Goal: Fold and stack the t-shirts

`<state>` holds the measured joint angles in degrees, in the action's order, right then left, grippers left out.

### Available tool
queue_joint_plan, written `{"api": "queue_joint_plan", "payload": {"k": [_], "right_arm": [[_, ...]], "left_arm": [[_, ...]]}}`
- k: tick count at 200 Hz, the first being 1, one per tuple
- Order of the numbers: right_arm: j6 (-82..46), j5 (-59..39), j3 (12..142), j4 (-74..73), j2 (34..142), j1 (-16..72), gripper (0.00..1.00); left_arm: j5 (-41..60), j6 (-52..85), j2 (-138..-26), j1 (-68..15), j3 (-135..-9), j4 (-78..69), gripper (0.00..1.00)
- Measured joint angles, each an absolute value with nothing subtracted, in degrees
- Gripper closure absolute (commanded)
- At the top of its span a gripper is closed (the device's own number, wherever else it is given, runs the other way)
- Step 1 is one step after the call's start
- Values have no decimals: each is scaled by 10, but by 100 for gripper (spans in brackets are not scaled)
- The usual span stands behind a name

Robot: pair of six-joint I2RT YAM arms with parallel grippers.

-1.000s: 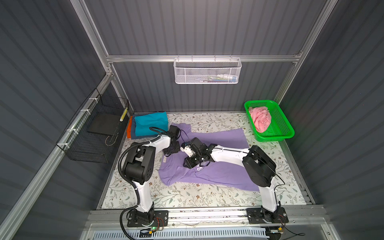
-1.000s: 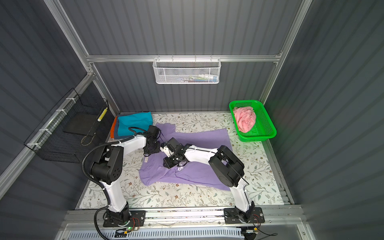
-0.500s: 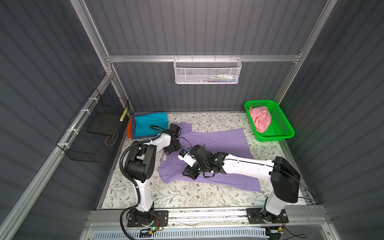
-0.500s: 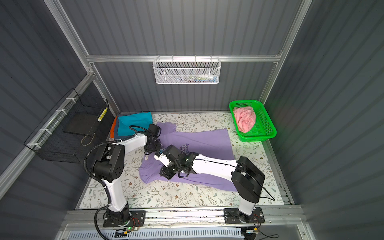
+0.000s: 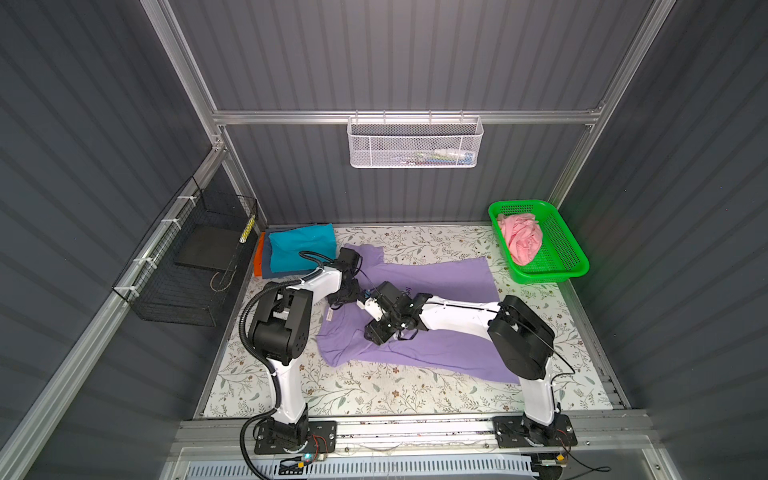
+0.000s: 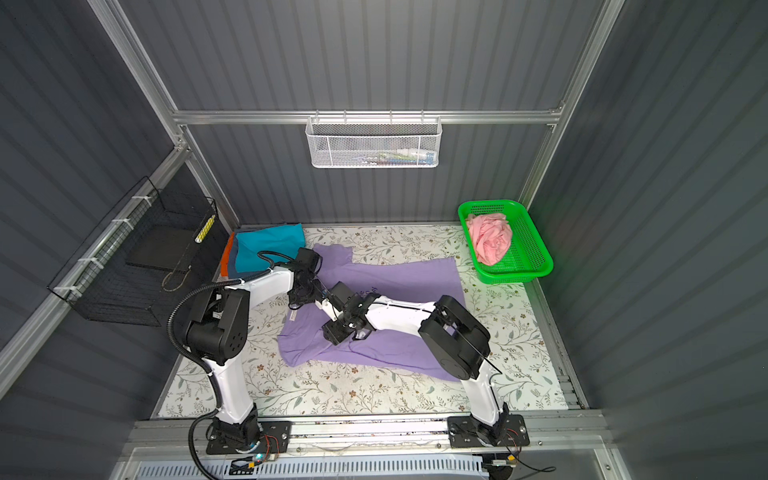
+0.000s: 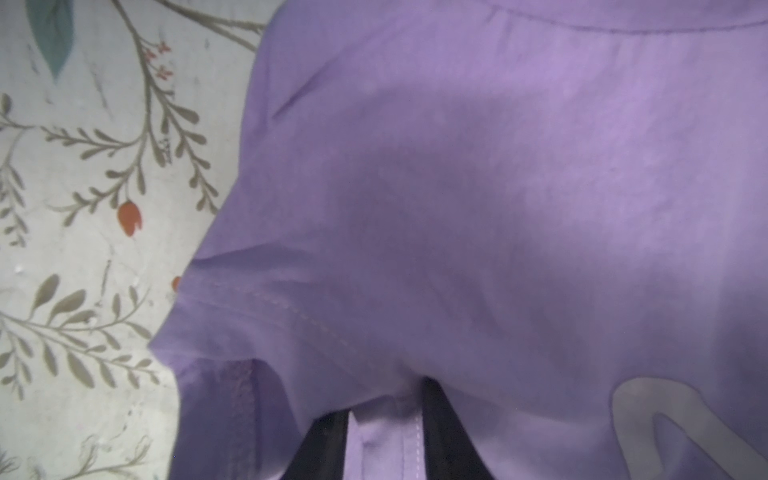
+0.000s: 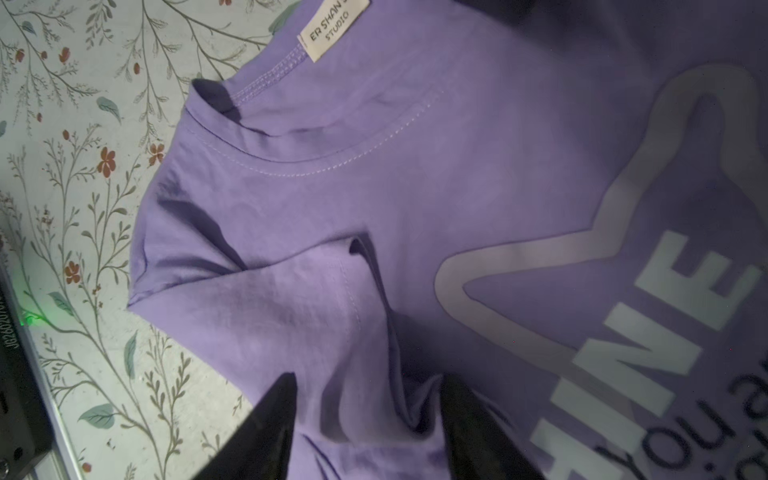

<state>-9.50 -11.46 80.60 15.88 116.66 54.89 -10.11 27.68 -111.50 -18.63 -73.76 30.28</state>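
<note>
Lavender t-shirt (image 5: 440, 278), edge clamped in left tool (image 7: 382, 411), right tool (image 8: 370, 378) apart above its sleeve; mat (image 5: 374, 395) open beyond near edge.

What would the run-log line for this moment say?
left gripper: shut on lavender t-shirt | right gripper: open over same shirt | teal t-shirt: folded, back left | pink t-shirt: crumpled in green basket
</note>
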Motion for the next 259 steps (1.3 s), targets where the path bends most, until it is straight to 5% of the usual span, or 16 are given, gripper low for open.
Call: {"api": "queue_joint_plan", "payload": {"k": [20, 130, 187, 233, 259], "right_arm": [[-91, -122, 809, 165, 1168, 550, 100], [-101, -189, 715, 223, 974, 641, 100], [-93, -236, 708, 307, 983, 695, 64], [-93, -239, 714, 328, 940, 678, 62], [-109, -203, 688, 323, 863, 627, 71]], "left_arm": [[-99, 277, -1115, -186, -738, 303, 68], [-98, 276, -1119, -186, -743, 308, 68], [-103, 276, -1129, -186, -758, 313, 68], [-103, 275, -1134, -186, -767, 313, 65], [-101, 272, -1133, -186, -767, 313, 57]]}}
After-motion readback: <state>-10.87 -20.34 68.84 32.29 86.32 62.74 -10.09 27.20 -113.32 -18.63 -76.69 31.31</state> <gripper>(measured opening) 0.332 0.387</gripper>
